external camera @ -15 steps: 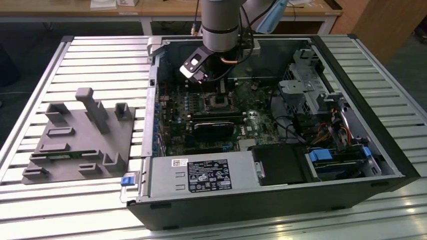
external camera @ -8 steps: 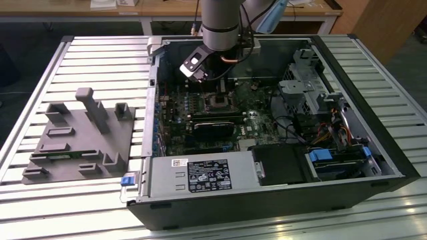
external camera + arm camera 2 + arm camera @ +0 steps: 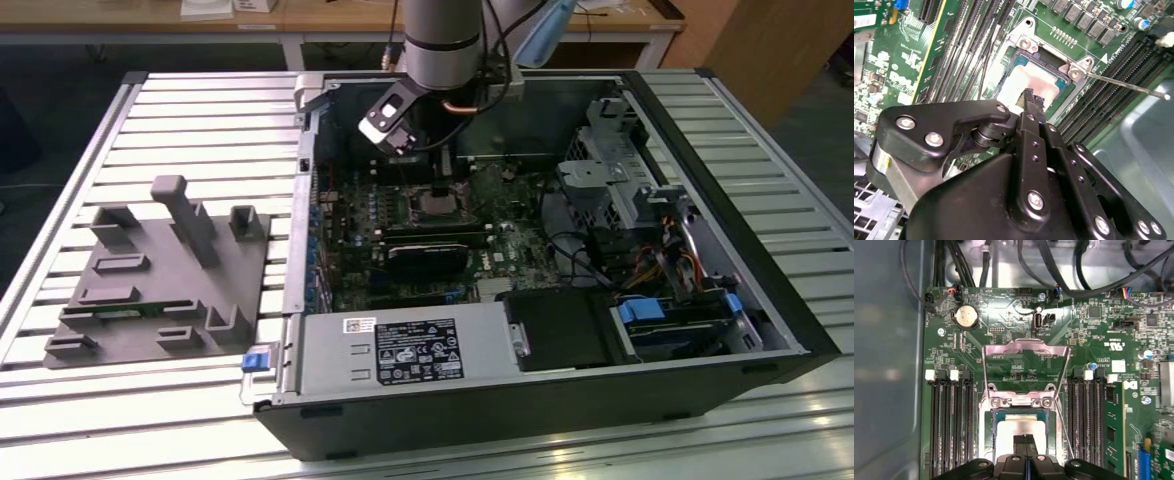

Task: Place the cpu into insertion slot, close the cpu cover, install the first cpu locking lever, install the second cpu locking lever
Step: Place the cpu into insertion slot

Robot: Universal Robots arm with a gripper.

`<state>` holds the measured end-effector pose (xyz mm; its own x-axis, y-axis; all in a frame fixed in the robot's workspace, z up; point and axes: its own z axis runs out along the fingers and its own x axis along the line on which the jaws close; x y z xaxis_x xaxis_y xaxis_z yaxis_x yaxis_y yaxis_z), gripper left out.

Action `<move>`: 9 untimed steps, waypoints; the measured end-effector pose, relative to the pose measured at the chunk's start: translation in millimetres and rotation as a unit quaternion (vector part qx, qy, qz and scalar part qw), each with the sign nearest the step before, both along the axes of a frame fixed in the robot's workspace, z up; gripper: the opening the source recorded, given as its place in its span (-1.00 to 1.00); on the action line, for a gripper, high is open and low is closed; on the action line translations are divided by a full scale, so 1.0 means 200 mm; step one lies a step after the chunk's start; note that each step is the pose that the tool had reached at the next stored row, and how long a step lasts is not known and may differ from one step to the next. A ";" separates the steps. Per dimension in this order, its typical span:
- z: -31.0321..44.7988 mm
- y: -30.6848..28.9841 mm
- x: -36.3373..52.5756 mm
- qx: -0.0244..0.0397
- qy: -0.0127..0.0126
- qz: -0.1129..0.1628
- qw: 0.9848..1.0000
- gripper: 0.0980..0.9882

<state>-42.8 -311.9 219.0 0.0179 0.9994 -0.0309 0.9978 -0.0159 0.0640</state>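
The cpu (image 3: 1021,426) lies flat in the insertion slot (image 3: 993,437) on the green board, its silvery top (image 3: 1026,80) showing in both wrist views. The cpu cover (image 3: 1026,346) stands tilted up and open behind the socket, with the board visible through its window. A thin locking lever (image 3: 1126,83) sticks out free beside the socket. My gripper (image 3: 1029,96) hangs straight over the cpu's middle, its two black fingers pressed together with nothing between them (image 3: 1025,439). In the exterior view the gripper (image 3: 438,178) reaches down into the open computer case above the socket (image 3: 438,205).
Black memory slots (image 3: 951,425) flank the socket on both sides. A coin battery (image 3: 966,316) and cables lie beyond the cover. In the case sit a black block (image 3: 434,252), a power supply (image 3: 400,350) and a drive cage (image 3: 621,165). A grey fixture (image 3: 160,270) stands at the exterior view's left.
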 end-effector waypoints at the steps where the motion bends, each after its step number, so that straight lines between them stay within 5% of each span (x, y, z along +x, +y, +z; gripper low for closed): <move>1: 0.013 0.000 0.000 0.000 0.000 0.000 1.000 -0.98; 9: 0.132 0.000 0.000 0.000 0.000 0.000 1.000 -0.98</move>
<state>-42.8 -311.9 245.4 0.0180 0.9994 -0.0309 0.9978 -0.0159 0.0644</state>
